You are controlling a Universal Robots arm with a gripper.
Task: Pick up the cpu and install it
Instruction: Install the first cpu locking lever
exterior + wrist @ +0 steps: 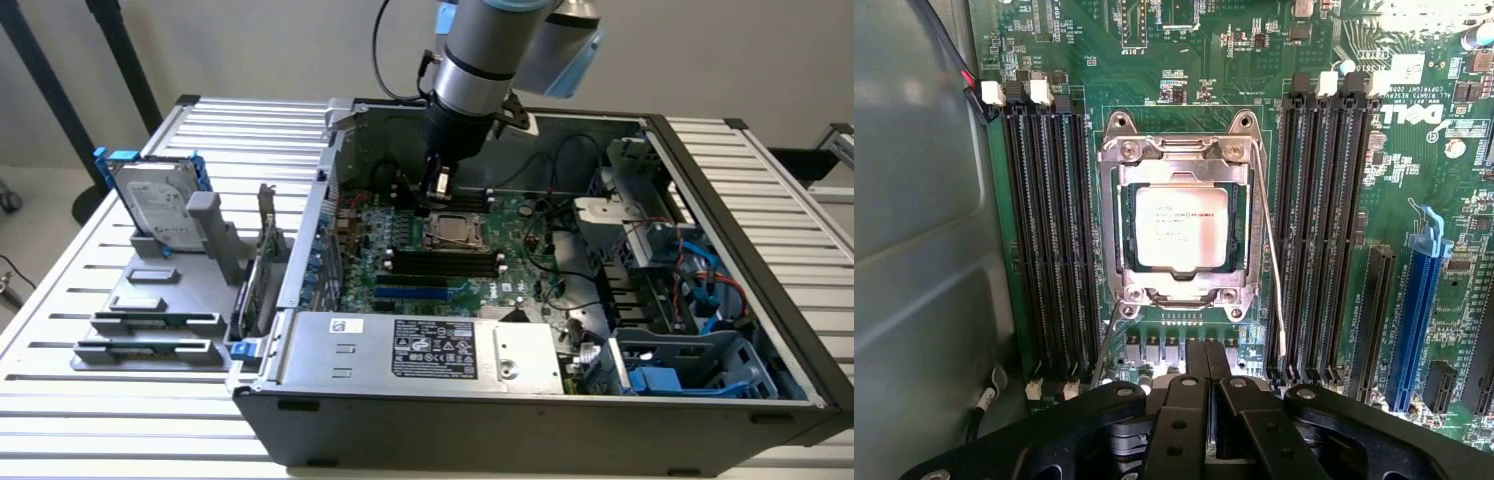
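The cpu [1181,225], a small square chip with a silvery top, lies flat inside the metal socket frame [1116,215] on the green motherboard [1184,60]. The exterior view places the cpu [450,228] in the middle of the open computer case. My gripper [438,190] hangs just above the socket, a little toward the case's back wall. Its black fingers [1186,375] are pressed together and shut with nothing between them. A thin wire lever [1271,250] runs along one side of the socket.
Dark memory slots [1049,230] flank the socket on both sides. The power supply [427,345] sits at the case front, with drive cages and blue cables [694,270] on the exterior view's right. A hard drive in a blue frame [158,205] and a grey parts holder [147,320] stand outside on the left.
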